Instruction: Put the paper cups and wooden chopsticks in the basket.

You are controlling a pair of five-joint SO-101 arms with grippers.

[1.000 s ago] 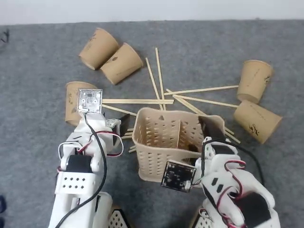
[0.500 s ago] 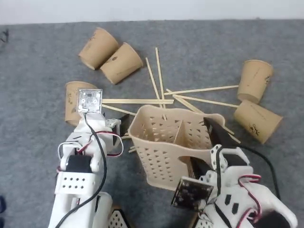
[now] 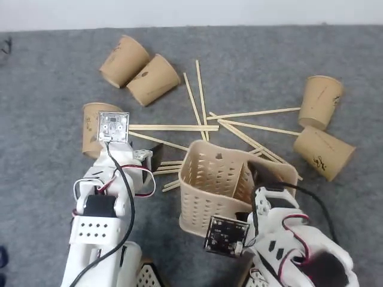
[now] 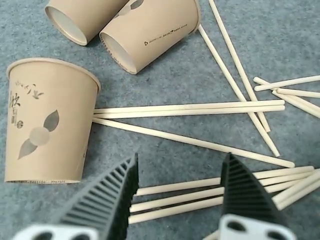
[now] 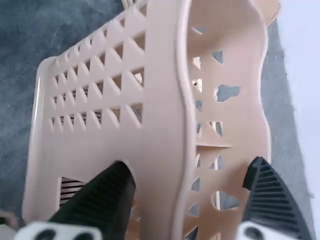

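Wooden chopstick pair (image 3: 173, 127) lies left-right, touching cup (image 3: 90, 128).

Left gripper (image 4: 181, 160): jaws apart, open air straight down to loose chopsticks (image 4: 175, 202) lying flat.
Nearest cup (image 3: 93, 128): on its side just beside that gripper, crowding its outer flank.
Centre tabletop (image 3: 251, 66): crossed chopsticks lie low, with free passage above them.
Basket (image 3: 221, 185): bulks ahead of the right arm; the right gripper (image 5: 190, 165) straddles its wall, jaws apart.
Far-left cups (image 3: 122, 60): touching pair, bare tabletop around.
Right-hand cups (image 3: 321, 100): close pair, chopstick tips near.
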